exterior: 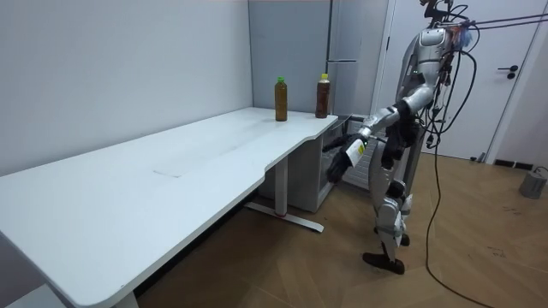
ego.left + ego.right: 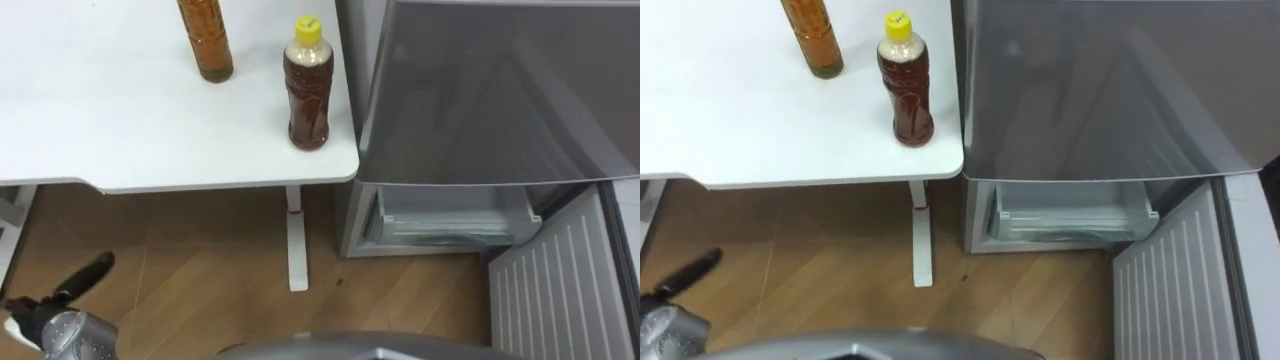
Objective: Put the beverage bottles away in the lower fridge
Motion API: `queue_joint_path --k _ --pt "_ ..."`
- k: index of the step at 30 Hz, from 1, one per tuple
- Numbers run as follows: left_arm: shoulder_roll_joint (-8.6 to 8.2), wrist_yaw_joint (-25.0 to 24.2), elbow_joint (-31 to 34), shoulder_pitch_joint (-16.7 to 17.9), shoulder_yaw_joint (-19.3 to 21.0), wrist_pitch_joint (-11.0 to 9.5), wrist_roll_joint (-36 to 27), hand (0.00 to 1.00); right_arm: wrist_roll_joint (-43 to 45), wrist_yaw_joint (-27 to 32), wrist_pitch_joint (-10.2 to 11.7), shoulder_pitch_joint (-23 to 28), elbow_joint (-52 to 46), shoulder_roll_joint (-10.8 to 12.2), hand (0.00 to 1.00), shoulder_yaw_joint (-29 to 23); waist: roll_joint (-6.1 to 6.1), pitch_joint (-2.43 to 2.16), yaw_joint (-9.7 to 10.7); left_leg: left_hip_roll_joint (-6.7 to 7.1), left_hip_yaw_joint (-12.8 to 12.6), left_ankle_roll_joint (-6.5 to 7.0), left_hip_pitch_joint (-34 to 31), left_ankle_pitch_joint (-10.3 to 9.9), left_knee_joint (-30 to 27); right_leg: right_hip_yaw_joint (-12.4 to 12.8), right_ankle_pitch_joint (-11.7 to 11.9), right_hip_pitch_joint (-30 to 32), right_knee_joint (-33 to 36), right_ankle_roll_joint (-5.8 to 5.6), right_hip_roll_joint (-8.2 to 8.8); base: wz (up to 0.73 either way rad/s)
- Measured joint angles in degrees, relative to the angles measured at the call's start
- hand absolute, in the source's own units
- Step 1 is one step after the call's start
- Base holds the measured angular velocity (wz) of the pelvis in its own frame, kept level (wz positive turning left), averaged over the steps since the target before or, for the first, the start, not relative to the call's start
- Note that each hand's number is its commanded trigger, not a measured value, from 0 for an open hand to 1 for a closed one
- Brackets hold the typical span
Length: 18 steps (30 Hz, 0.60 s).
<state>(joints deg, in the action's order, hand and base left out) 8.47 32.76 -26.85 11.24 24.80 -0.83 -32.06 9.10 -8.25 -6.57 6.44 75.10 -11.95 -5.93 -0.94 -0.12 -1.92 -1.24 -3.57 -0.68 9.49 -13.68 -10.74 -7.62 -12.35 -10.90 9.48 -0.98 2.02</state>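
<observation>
Wood flooring [image 2: 200, 280] runs under a white surface [image 2: 100, 130] that fills the upper left of my eye views, and a grey fridge [image 2: 480, 90] stands just beside the surface's right edge. Two drinks stand upright on the surface near that corner. The yellow-capped bottle [image 2: 306, 95] holds a dark reddish-brown drink and sits close to the corner nearest the fridge. The second bottle [image 2: 205, 40] holds a lighter amber drink; it stands to the left of the first and farther from me, apart from it, and its top is cut off by the edge of the view.

The fridge's lower compartment [image 2: 450, 215] is open and I can see a pale drawer inside. Its door [image 2: 560, 290] is swung out toward me at the lower right, showing its ribbed inner side.

My left hand [image 2: 88, 274] shows at the lower left, low over the floor and well apart from both bottles. Its dark fingers are stretched out straight and it holds nothing. From the room view I stand on the floor at the end of the surface, in front of the fridge, with my left arm reaching forward and down.
</observation>
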Motion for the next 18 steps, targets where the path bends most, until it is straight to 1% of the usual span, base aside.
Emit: queue_joint_path --k 1,2,3,4,5,6,8,9,11,12,14,16,17,18 --pt "0.00 1.31 2.59 -0.26 0.02 -1.10 0.07 0.00 0.11 0.01 0.44 0.07 0.00 0.07 0.00 -0.31 0.00 -0.04 -0.02 0.01 0.14 0.00 -0.05 0.00 -0.03 -0.10 0.00 0.05 0.02 0.00 0.02 0.06" --pt "0.00 2.68 5.74 -0.31 0.05 -1.77 0.07 0.00 0.13 -0.01 0.76 0.27 0.01 0.11 0.00 -0.44 -0.04 -0.08 0.11 0.06 0.33 0.00 -0.14 0.00 -0.08 -0.32 0.00 0.08 0.03 0.00 0.09 0.06" --pt "0.00 3.29 7.28 -0.31 0.02 -2.19 0.12 0.00 0.13 -0.04 0.88 0.44 0.01 0.11 0.00 -0.44 -0.08 -0.10 0.13 0.10 0.42 0.00 -0.09 0.00 -0.07 -0.38 -0.01 0.06 0.03 0.00 0.12 0.05" --pt "0.00 4.54 10.77 -0.25 0.06 -2.79 0.83 0.00 0.55 -0.05 1.02 0.78 0.00 0.11 0.00 -0.53 -0.13 -0.15 -0.01 0.13 0.45 0.00 0.15 0.00 -0.08 -0.42 -0.01 -0.03 0.00 -0.01 0.13 0.00" --pt "0.00 5.75 14.33 -0.18 0.08 -3.03 2.27 0.00 0.48 -0.09 1.08 1.52 -0.07 0.19 0.00 -0.51 -0.26 -0.21 -0.13 0.12 0.50 0.00 0.22 0.00 -0.10 -0.43 -0.01 -0.06 0.02 -0.02 0.13 0.00" --pt "-0.01 6.38 16.54 -0.02 0.08 -3.19 3.08 0.00 0.48 -0.09 1.16 1.62 -0.09 0.30 0.00 -0.53 -0.38 -0.23 -0.15 0.11 0.57 0.00 0.21 0.01 -0.12 -0.47 -0.01 -0.06 0.02 -0.02 0.13 0.00" --pt "-0.01 8.04 23.67 0.14 0.06 -4.48 7.38 0.00 0.58 -0.19 1.22 2.13 -0.11 0.48 0.00 -0.55 -0.46 -0.21 -0.11 0.11 0.53 0.00 0.25 0.01 -0.19 -0.38 -0.01 -0.07 0.08 -0.02 0.14 0.00" --pt "0.00 8.34 25.03 0.11 0.06 -4.70 8.70 0.00 0.61 -0.23 1.23 2.14 -0.11 0.49 0.00 -0.54 -0.37 -0.21 -0.06 0.12 0.53 0.00 0.25 0.01 -0.22 -0.41 -0.01 -0.11 0.10 -0.02 0.16 0.00" --pt "0.03 9.40 30.98 -0.04 -0.28 -4.91 13.23 0.00 0.59 -0.76 1.74 2.54 0.14 0.50 0.00 -0.33 -0.25 -0.16 0.20 0.11 0.57 0.01 0.11 0.00 -0.43 -0.40 -0.01 -0.11 0.09 -0.01 0.15 0.00" --pt "0.03 9.44 32.26 -0.06 -0.27 -5.10 14.76 0.00 0.58 -0.81 1.86 2.59 0.35 0.50 0.00 -0.34 -0.22 -0.16 0.20 0.09 0.59 0.01 0.12 -0.01 -0.42 -0.40 -0.01 -0.11 0.10 -0.01 0.13 0.00" --pt "0.03 9.47 36.44 -0.05 -0.21 -6.85 19.29 0.00 0.56 -1.14 2.05 3.09 0.79 0.47 0.00 -0.35 -0.02 -0.12 0.16 0.07 0.60 0.00 0.20 -0.01 -0.10 -0.31 -0.01 -0.10 0.05 0.00 0.10 0.00" --pt "0.03 9.47 39.85 -0.05 -0.14 -7.38 21.38 0.00 0.55 -1.83 2.38 3.79 0.71 0.54 0.00 -0.35 -0.02 -0.08 0.08 0.08 0.62 0.00 0.18 0.00 -0.10 -0.27 -0.01 -0.09 0.05 0.00 0.10 0.00" --pt "0.07 9.50 42.12 -0.05 -0.17 -8.07 21.85 0.00 0.54 -2.43 2.50 3.96 0.80 0.51 0.00 -0.34 0.14 -0.12 0.24 0.10 0.68 0.00 0.11 0.00 -0.25 -0.26 -0.01 -0.12 0.06 0.00 0.09 0.00" --pt "0.13 9.51 43.41 -0.05 -0.20 -8.16 21.85 0.00 0.48 -2.54 2.59 3.96 0.93 0.52 0.00 -0.36 0.14 -0.12 0.39 0.12 0.73 0.00 0.09 0.00 -0.44 -0.34 -0.01 -0.12 0.07 0.00 0.11 0.00"
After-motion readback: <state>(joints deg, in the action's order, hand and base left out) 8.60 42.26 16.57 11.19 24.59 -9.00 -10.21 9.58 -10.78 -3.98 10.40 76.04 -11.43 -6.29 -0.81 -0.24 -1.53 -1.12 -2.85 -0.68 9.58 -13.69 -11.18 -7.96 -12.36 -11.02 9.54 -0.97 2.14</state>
